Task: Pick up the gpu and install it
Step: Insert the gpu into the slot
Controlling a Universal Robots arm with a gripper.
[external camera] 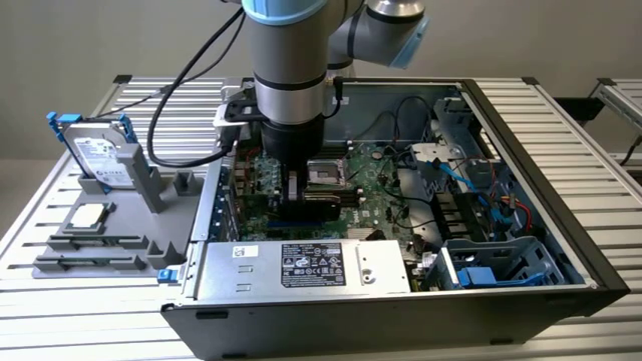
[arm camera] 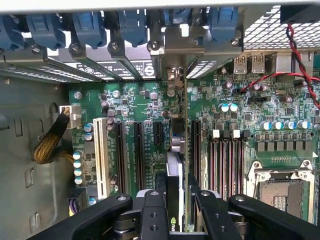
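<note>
Holding the gpu [arm camera: 176, 165] edge-on between closed fingers [arm camera: 152, 212], our gripper [external camera: 293, 188] hangs inside the open computer case [external camera: 561, 248]. The card stands upright directly below us over the motherboard [arm camera: 235, 130] slots, bracket toward the rear openings, presumably aligned for seating.

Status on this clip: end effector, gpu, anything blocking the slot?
End effector shut on the gpu, down inside the open case. Card edge-on over the motherboard slots, bracket at the rear openings. Nothing seen in the way.

nvidia logo on gpu [arm camera: 173, 210]
</note>
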